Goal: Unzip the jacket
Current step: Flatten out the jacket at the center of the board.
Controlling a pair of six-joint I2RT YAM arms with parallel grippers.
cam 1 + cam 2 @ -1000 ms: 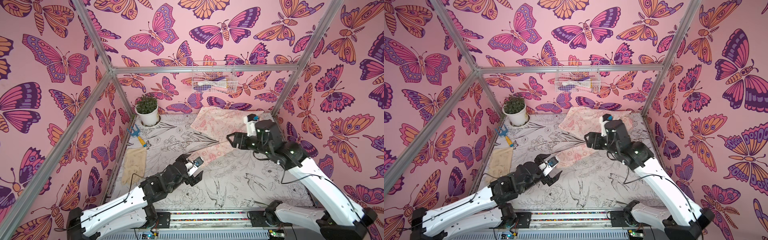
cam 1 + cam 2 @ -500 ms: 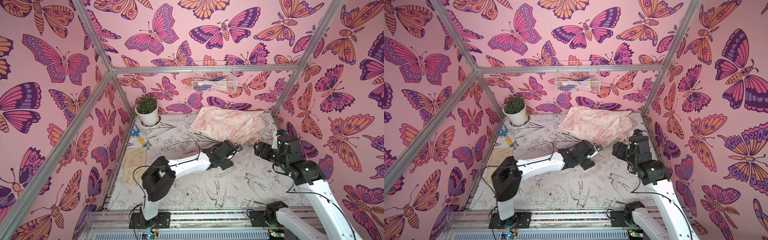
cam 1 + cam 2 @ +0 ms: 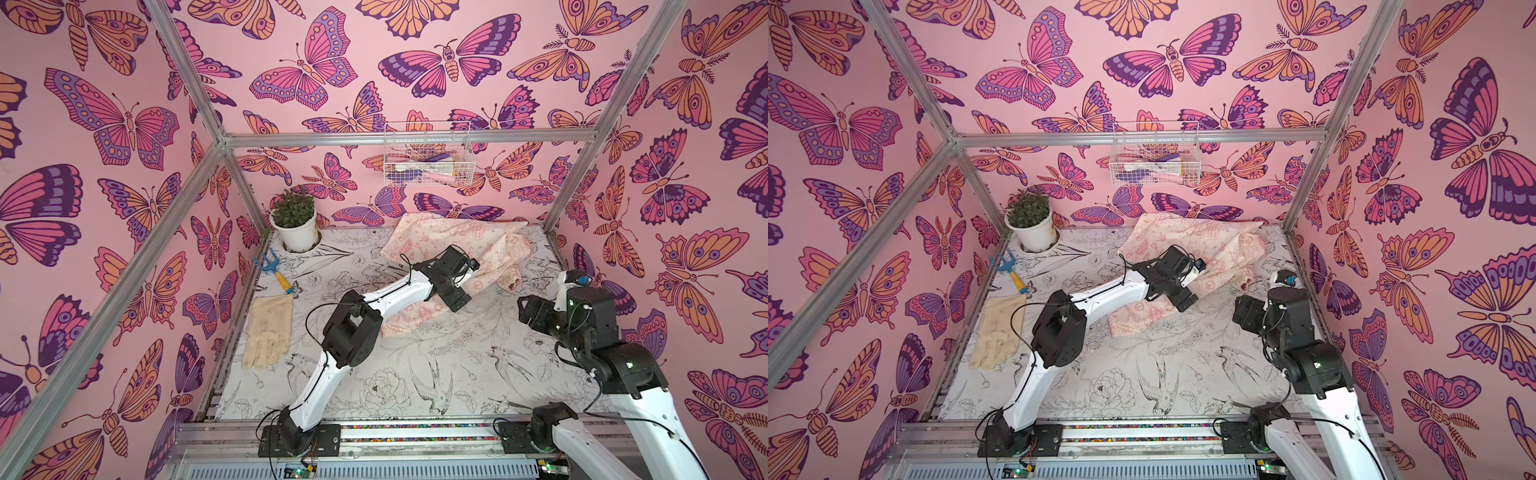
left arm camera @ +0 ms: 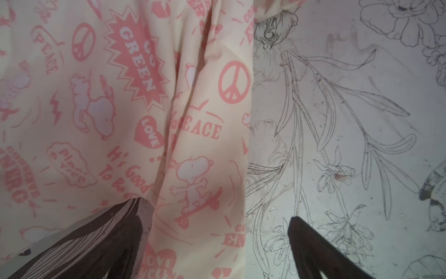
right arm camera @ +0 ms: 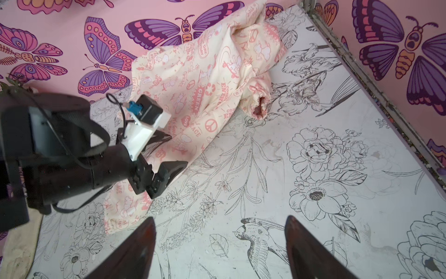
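Left wrist view: your left gripper [image 4: 214,210] gapes empty astride the jacket [image 4: 120,96] edge, likely to pinch it; the right gripper [image 5: 219,218] hovers open, empty.

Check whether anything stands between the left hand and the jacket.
Nothing visible does. The open left hand hangs astride the edge of the jacket, part over printed cloth, part over bare table. The zipper itself does not show in any view, so folds of cloth may cover it.
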